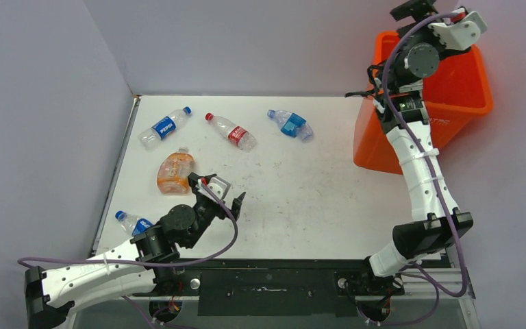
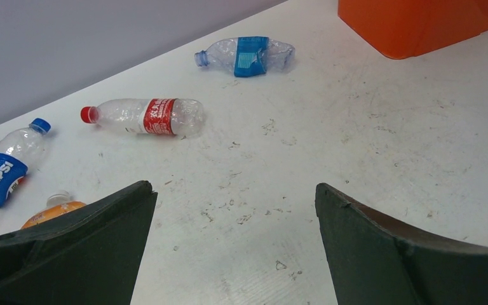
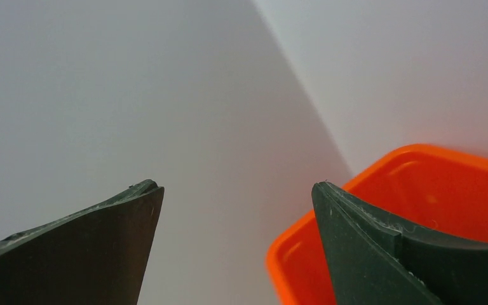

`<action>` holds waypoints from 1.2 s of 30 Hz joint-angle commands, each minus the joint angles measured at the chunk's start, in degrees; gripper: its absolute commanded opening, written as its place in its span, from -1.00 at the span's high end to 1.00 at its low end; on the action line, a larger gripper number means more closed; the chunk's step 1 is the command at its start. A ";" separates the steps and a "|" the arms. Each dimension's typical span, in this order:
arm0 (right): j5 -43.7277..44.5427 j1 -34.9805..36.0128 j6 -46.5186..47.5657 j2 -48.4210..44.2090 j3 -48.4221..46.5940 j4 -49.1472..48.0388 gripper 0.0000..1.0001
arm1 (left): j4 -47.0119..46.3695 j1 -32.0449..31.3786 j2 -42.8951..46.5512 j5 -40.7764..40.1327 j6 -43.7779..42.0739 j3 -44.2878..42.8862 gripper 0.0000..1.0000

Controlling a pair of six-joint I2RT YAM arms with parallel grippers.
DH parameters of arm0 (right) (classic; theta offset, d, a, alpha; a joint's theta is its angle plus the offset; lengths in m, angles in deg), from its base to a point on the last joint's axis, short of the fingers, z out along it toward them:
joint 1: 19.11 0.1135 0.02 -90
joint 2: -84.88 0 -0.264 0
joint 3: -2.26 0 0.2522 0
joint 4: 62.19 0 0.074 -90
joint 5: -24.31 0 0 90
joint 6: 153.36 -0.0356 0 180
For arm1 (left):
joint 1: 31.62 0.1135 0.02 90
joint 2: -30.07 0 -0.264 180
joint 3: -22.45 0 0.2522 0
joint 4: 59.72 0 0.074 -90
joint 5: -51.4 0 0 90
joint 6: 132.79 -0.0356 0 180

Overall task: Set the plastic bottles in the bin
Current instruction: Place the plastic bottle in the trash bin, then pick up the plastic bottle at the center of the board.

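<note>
Orange-tinted bottle (image 1: 174,171) lies at ten o'clock off the spread, empty left gripper (image 1: 216,188), red-label bottle (image 1: 231,131) at twelve, both light, crushable, slick, likely best pinched mid-body; right gripper (image 3: 235,190) gapes empty above the bin (image 1: 377,137) at two.

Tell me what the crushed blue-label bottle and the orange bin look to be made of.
Crushed blue-label bottle: thin clear plastic, glossy; its dented walls show the table through them. Orange bin: thick opaque plastic, likely moulded, smooth with a soft sheen on its rounded rim.
</note>
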 commanded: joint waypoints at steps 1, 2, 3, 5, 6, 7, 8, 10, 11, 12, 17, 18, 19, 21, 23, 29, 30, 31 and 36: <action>-11.97 7.16 -1.79 -7.09 2.54 -1.34 -0.79 | -1.17 -0.24 -0.50 -3.55 -0.93 -2.55 -0.92; -15.26 8.15 -3.73 -9.01 5.44 -1.24 -0.79 | -1.16 -0.24 -0.55 -4.46 -0.98 -2.56 -0.92; -18.13 9.11 -6.27 -11.12 8.29 -1.16 -0.80 | -1.12 -0.24 -0.55 -5.44 -1.06 -2.54 -0.92; -23.55 11.69 -9.02 -14.49 14.42 0.12 -0.80 | -1.31 -0.24 -0.61 -7.56 -1.54 -2.47 -0.92; -25.64 13.28 -10.15 -16.11 17.25 1.16 -0.80 | -1.33 -0.24 -0.64 -8.79 -1.80 -2.47 -0.92; -27.96 14.97 -10.99 -17.62 20.10 1.95 -0.80 | -1.41 -0.23 -0.64 -10.33 -2.08 -2.54 -0.92; -29.43 16.81 -11.92 -19.29 23.69 2.77 -0.80 | -1.49 -0.24 -0.64 -12.06 -2.36 -2.60 -0.92; -32.08 20.61 -13.79 -22.87 31.53 3.21 -0.80 | -1.31 -0.24 -0.29 -16.24 -2.99 -2.78 -0.93; -33.32 22.27 -15.15 -24.46 36.01 3.21 -0.80 | -1.29 -0.24 0.06 -19.45 -3.12 -2.82 -0.92; -34.46 23.84 -16.30 -26.00 40.14 2.79 -0.80 | -1.24 -0.24 0.59 -21.56 -3.26 -2.82 -0.92; -38.43 30.06 -22.43 -28.11 58.16 1.14 -0.80 | -1.23 0.09 3.18 -30.34 -5.14 -3.45 -0.93; -40.54 30.54 -23.53 -26.59 60.50 0.17 -0.80 | -0.75 0.77 2.95 -31.53 -5.05 -4.09 -0.92; -43.14 30.77 -24.43 -24.26 61.96 -0.56 -0.80 | 0.22 1.75 2.58 -31.88 -4.32 -4.82 -0.92; -48.61 31.97 -26.45 -17.82 62.71 -2.32 -0.80 | 2.72 4.83 1.55 -30.62 -0.85 -6.17 -0.92; -53.22 34.02 -29.33 -10.04 61.56 -5.47 -0.81 | 5.40 8.39 0.26 -28.10 2.61 -7.37 -0.92; -57.41 42.41 -36.90 11.20 52.41 -14.08 -0.85 | -1.10 9.51 2.04 -27.69 -1.60 -3.73 -0.92; -57.36 43.37 -38.55 13.73 50.78 -15.65 -0.85 | -2.97 9.29 3.45 -27.76 -2.80 -2.84 -0.92; -57.48 44.06 -40.52 16.51 49.01 -17.66 -0.85 | -4.37 8.99 4.86 -27.55 -3.81 -2.02 -0.93; -56.71 46.20 -49.22 29.48 38.96 -22.77 -0.86 | -9.97 7.75 11.04 -26.31 -6.92 1.37 -0.93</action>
